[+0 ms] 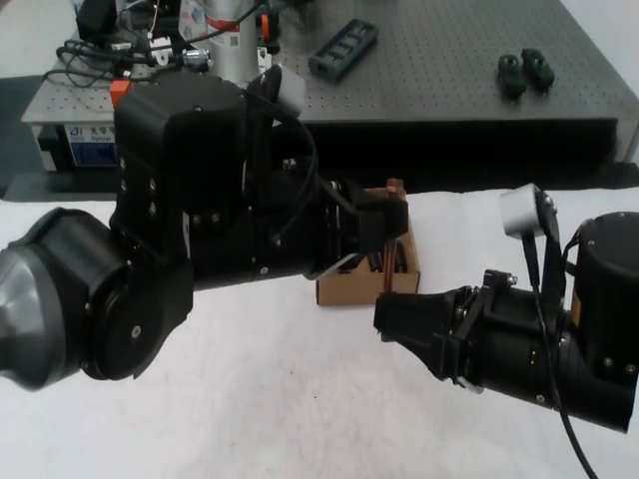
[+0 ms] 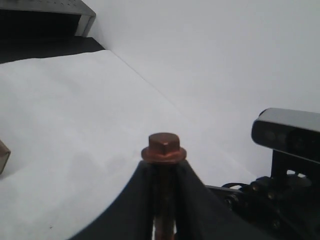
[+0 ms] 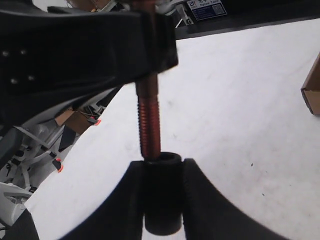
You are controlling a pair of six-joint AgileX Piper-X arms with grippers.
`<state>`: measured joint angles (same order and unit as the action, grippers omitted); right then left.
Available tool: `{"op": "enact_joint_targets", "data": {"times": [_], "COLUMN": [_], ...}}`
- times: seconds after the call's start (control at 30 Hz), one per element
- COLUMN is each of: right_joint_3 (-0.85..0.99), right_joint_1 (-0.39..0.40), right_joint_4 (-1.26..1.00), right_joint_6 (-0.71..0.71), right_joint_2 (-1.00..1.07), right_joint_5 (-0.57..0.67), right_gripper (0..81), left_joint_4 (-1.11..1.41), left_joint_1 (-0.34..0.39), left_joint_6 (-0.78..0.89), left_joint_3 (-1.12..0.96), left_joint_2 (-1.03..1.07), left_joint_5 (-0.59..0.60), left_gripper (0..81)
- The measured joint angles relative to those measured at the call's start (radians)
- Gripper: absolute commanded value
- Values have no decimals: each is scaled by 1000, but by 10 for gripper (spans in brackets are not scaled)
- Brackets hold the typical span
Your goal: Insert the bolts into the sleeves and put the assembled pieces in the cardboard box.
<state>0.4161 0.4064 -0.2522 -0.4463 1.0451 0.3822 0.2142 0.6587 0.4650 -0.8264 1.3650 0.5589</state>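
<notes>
Copper-coloured bolt [image 2: 163, 147] stands upright, hex head on top, clenched by the left gripper [image 2: 163, 167], whose two black fingers [image 2: 132, 205] press on the shank just below the flange. Its threaded lower part hangs free beneath that gripper. The tip meets the open upper end of a black sleeve [image 3: 162, 195], a little to one side of the bore; whether the tip has gone in I cannot tell. The sleeve is upright too, grasped by the right gripper [image 3: 162, 167]. That gripper's fingers are closed against the sleeve's two sides, and the sleeve's top rim shows between their tips. Both pieces are held in the air above the white cloth [image 1: 260, 399] that covers the bench. In the high view the left arm comes in from the left and the right arm from the lower right. Their grippers meet one above the other just in front of the cardboard box [image 1: 349, 289], which sits on the cloth with its top open. Behind the cloth stands a perforated metal table [image 1: 449, 70] with a black tray [image 1: 342, 48] and two small black parts [image 1: 524, 72] on it
</notes>
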Motion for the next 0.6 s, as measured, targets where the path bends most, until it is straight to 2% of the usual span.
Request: {"op": "enact_joint_targets", "data": {"times": [0.6], "right_joint_3": [-6], "right_joint_1": [2], "right_joint_4": [-96], "right_joint_6": [-4], "right_joint_2": [6], "right_joint_5": [-38], "right_gripper": [7], "left_joint_4": [-7], "left_joint_1": [-1], "left_joint_6": [62], "left_joint_3": [0], "left_joint_2": [0], "left_joint_5": [-10], "left_gripper": [6]}}
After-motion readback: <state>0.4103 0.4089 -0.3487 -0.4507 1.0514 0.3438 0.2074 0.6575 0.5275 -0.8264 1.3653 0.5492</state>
